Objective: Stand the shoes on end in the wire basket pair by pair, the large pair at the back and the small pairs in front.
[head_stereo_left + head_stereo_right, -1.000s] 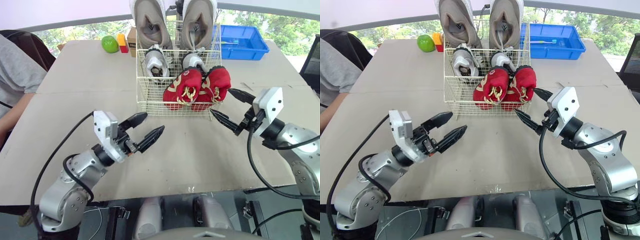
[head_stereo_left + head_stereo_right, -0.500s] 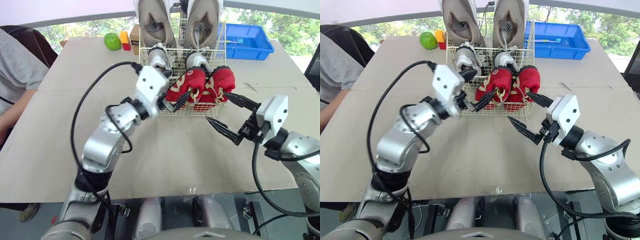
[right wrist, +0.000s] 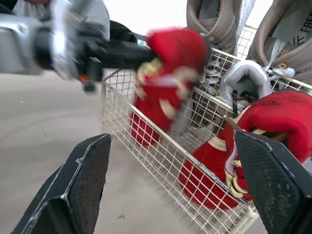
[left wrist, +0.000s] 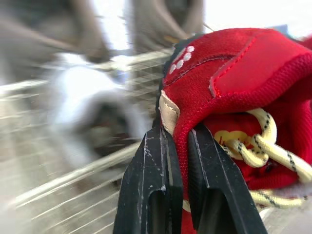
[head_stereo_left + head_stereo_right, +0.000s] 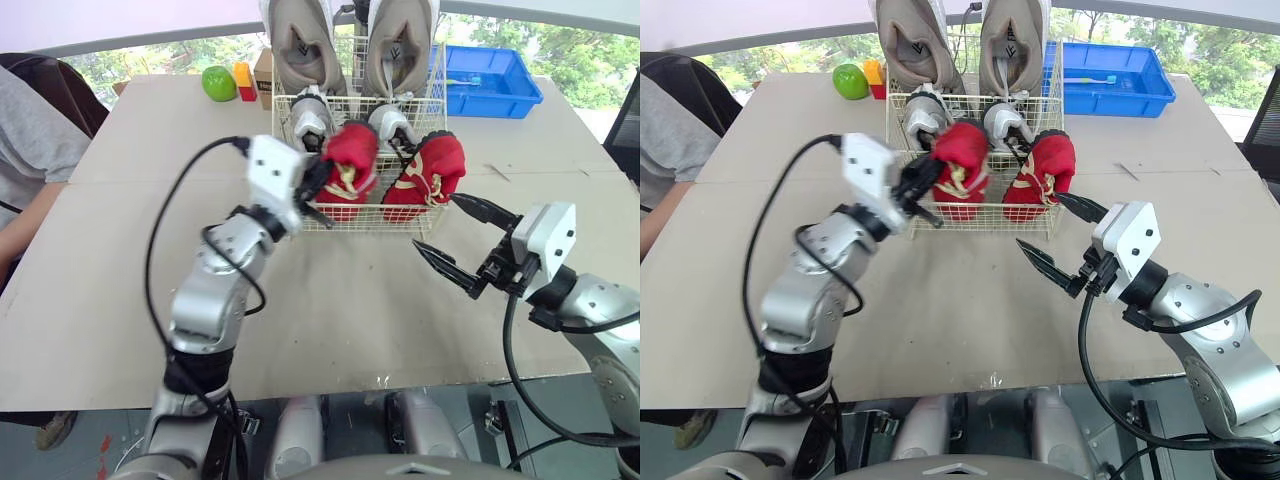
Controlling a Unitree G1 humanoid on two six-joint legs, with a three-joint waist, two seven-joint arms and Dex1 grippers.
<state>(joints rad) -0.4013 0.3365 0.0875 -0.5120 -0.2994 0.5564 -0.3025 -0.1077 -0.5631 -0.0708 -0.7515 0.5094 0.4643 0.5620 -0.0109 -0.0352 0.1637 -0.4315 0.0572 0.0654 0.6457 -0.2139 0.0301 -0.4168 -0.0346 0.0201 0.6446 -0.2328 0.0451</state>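
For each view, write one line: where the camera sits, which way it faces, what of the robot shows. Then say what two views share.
Left eye view: on the head, facing forward and down at the wire basket; both arms show.
Right eye view: beside it, same scene, both arms.
Left wrist view: on the left wrist, along the left gripper shut on a red shoe.
Right wrist view: on the right wrist, past the open right gripper towards the wire basket.
Shared: both wrist views show that red shoe.

red shoes (image 5: 350,162) (laces (image 4: 254,152) yellow, flecked black), beige large pair (image 5: 300,45), silver small pair (image 5: 311,118), cream wire basket (image 5: 366,222), blue bin (image 5: 492,86).
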